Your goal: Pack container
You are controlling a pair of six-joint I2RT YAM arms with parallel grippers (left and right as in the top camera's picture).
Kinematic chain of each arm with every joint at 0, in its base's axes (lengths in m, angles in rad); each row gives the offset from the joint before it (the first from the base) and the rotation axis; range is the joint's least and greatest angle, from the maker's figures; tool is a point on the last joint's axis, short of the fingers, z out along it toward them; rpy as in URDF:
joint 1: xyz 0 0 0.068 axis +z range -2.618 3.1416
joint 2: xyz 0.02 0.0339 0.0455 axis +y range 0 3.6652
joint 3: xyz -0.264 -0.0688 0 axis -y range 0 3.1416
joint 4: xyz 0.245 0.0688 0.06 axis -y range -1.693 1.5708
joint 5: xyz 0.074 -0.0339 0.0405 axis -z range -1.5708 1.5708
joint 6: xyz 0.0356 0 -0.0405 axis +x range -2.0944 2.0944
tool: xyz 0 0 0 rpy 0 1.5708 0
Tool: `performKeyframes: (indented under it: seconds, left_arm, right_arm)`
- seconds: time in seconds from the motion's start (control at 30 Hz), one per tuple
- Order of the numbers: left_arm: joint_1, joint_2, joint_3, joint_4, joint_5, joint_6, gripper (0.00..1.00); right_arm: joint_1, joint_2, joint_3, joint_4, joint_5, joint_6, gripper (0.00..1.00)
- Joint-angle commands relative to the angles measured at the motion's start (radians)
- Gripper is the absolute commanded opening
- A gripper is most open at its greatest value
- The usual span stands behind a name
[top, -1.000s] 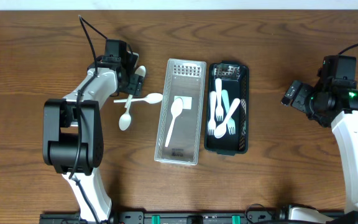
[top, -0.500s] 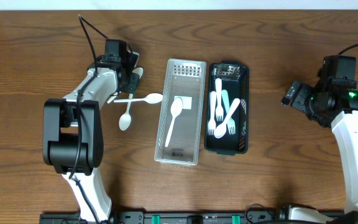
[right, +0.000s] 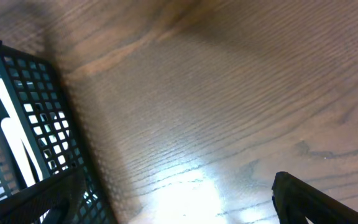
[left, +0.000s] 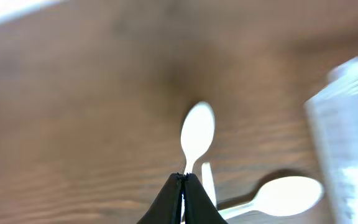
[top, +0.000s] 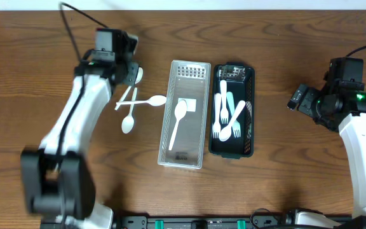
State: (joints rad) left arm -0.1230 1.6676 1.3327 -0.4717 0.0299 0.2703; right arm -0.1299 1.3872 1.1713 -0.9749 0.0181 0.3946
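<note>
My left gripper [top: 131, 75] is shut above a white plastic spoon [top: 138, 76] at the table's back left. In the left wrist view the spoon's bowl [left: 197, 130] sticks out past the closed left gripper [left: 183, 177]. Two more white spoons [top: 152, 100] [top: 129, 121] lie on the wood beside it. A white basket [top: 197, 70] holds one spoon [top: 178, 116]. The black basket [top: 251, 108] beside it holds white forks [top: 223, 114]. My right gripper [top: 297, 97] hangs open to the right of the black basket [right: 17, 124], with nothing between its fingers [right: 309, 200].
The two baskets stand side by side in the middle of the wooden table. The loose spoon [left: 284, 196] lies just below my left gripper's tips, with the white basket's wall [left: 347, 124] to its right.
My left gripper has shut. The left arm has then risen and swung. The right arm has stayed still.
</note>
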Motion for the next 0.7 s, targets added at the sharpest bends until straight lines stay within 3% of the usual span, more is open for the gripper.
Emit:
performKeyframes:
  seconds: [0.0, 0.1, 0.17, 0.3, 0.67]
  left_arm:
    - [-0.014, -0.042, 0.003, -0.020, 0.004, 0.006, 0.07]
    - [0.000, 0.013, -0.012, -0.018, 0.003, 0.008, 0.17]
    - [0.011, 0.082, -0.014, -0.016, 0.003, 0.010, 0.30]
    - [0.029, 0.219, -0.014, -0.014, 0.004, 0.010, 0.41]
    - [0.034, 0.349, -0.014, 0.022, 0.003, 0.010, 0.47]
  right_arm:
    - [-0.003, 0.001, -0.001, 0.006, 0.000, 0.013, 0.99]
    - [-0.002, 0.001, -0.001, 0.005, 0.000, 0.013, 0.99]
    - [-0.002, 0.001, -0.001, 0.005, 0.001, 0.013, 0.99]
    - [-0.002, 0.000, -0.001, 0.002, 0.001, 0.012, 0.99]
    - [-0.002, 0.001, -0.001, -0.005, 0.001, 0.012, 0.99]
